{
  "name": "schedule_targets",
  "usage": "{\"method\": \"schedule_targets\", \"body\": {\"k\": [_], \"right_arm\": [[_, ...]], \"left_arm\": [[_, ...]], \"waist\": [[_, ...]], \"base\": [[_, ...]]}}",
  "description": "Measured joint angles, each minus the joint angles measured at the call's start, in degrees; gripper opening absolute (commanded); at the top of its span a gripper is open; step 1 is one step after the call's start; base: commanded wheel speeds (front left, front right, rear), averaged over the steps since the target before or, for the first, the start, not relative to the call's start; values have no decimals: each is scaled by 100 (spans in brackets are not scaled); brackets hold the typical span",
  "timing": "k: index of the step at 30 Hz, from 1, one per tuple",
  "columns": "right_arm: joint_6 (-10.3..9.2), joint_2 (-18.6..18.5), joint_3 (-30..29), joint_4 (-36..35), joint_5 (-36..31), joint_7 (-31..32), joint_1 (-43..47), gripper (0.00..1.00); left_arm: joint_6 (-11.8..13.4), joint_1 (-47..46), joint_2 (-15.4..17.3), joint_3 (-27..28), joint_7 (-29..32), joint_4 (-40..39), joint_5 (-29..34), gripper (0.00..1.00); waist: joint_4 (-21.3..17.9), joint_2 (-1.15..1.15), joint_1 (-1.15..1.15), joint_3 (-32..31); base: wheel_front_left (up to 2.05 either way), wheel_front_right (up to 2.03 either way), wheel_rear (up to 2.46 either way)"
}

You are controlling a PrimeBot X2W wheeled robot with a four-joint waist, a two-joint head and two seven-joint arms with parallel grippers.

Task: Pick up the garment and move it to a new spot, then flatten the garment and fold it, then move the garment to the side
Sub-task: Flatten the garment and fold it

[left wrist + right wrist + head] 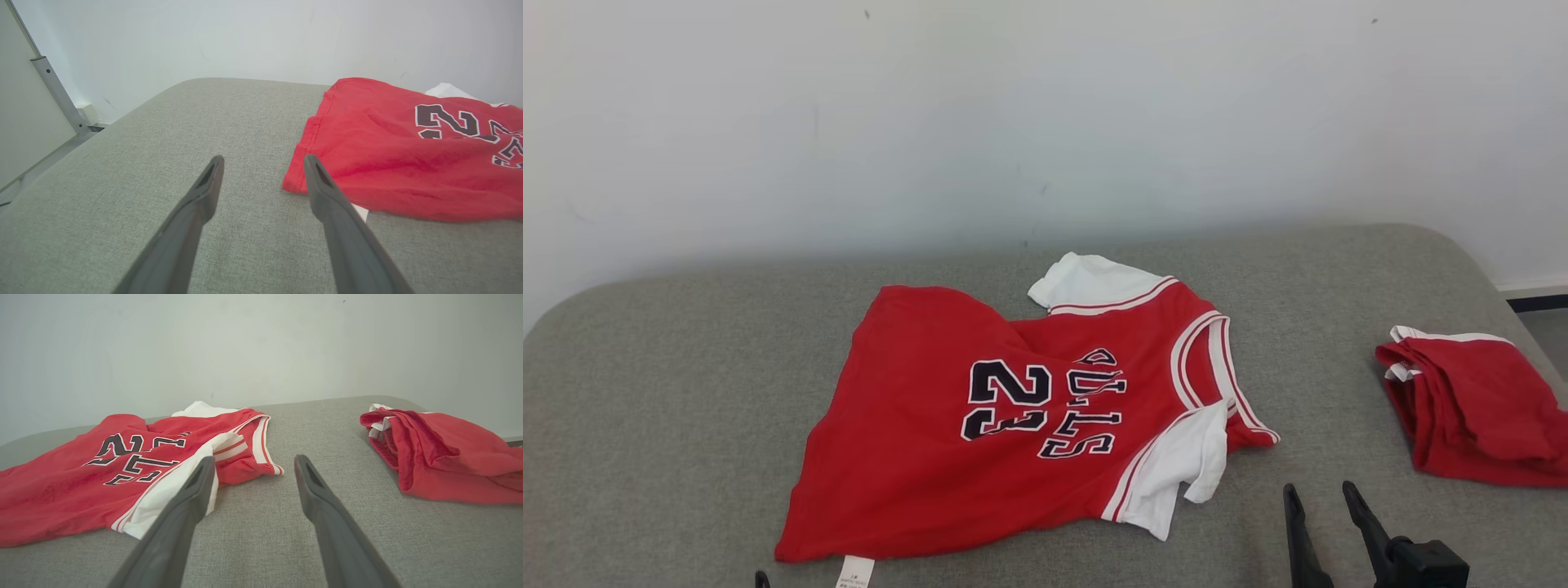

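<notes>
Lying rumpled at the middle of the bench, the jersey is awaiting flattening. The left gripper is hovering open and empty beside the hem corner. The right gripper, likewise open, is facing the white sleeve (both probable grasp points).

Jersey lies mid-cushion, folded bundle to its right.

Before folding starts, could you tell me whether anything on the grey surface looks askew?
The red jersey lies sideways and rumpled, its near white sleeve flopped over itself. A second red garment sits bunched near the right edge.
</notes>
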Motion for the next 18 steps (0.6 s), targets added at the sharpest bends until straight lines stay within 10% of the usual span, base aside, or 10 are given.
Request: {"method": "schedule_targets", "body": {"k": [18], "right_arm": [[0,27,371,176,10,0,121,100]], "left_arm": [[-56,143,1,-77,0,-56,114,100]], "waist": [[67,0,0,-32]], "base": [[0,0,0]]}}
